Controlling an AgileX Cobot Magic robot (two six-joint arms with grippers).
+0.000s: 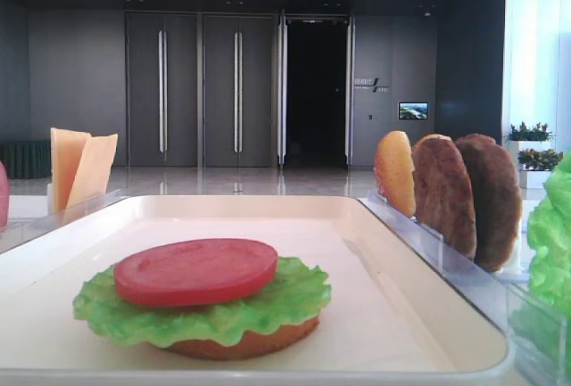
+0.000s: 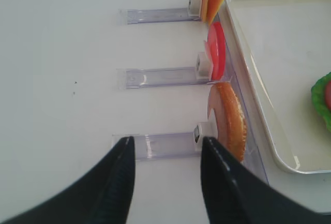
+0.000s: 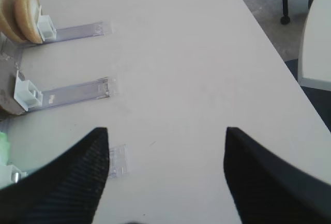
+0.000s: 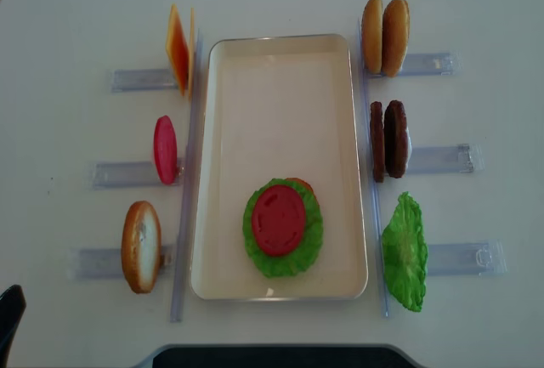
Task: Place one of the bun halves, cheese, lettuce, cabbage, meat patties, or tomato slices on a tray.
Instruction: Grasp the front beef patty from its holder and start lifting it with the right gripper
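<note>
The cream tray holds a stack: a bun half, lettuce and a tomato slice. In racks to its left stand cheese, a tomato slice and a bun half. To its right stand two bun halves, two meat patties and a lettuce leaf. No cabbage is in view. My left gripper is open over the clear rack, just left of the bun half. My right gripper is open over bare table, holding nothing.
Clear plastic racks stick out from both long sides of the tray. A long clear strip runs along the tray's left rim. The table's right edge and a chair base on the floor show in the right wrist view.
</note>
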